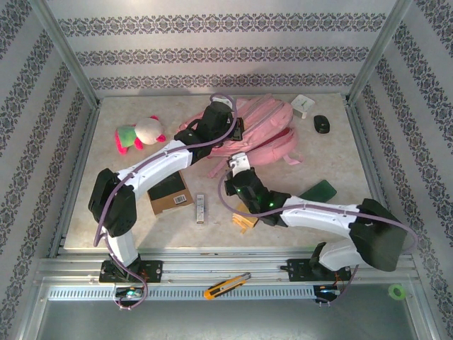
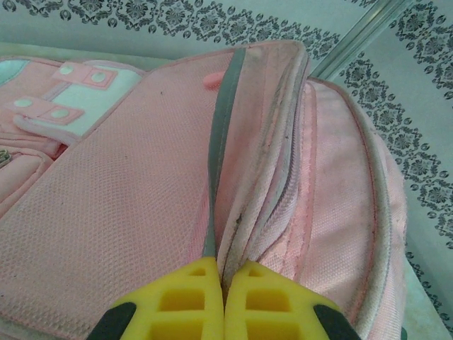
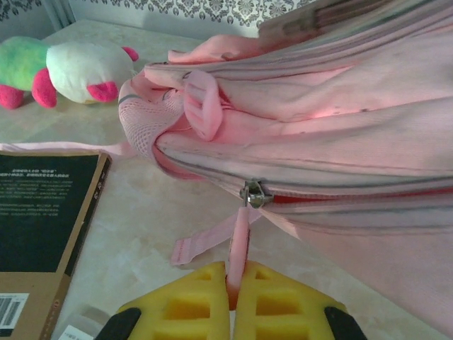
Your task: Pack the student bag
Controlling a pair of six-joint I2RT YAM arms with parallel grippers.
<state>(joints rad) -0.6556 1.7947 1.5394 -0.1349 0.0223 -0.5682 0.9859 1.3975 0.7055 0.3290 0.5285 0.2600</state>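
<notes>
Meanwhile, mid-frame: L gripper (image 2: pixel 224 297) clamped on seam of student bag (image 1: pixel 269 134); R gripper (image 3: pixel 233 301) pinching its pink zip pull (image 3: pixel 241 237).

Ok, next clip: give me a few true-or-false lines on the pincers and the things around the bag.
1. The right pincer is shut on the bag's pink zip pull. True.
2. The toy sits inside the bag. False: it lies on the table, left of the bag.
3. The left pincer hangs open over the book. False: it is shut on a fold of the bag by its grey trim.
4. A black mouse lies on the table right of the bag. True.
</notes>
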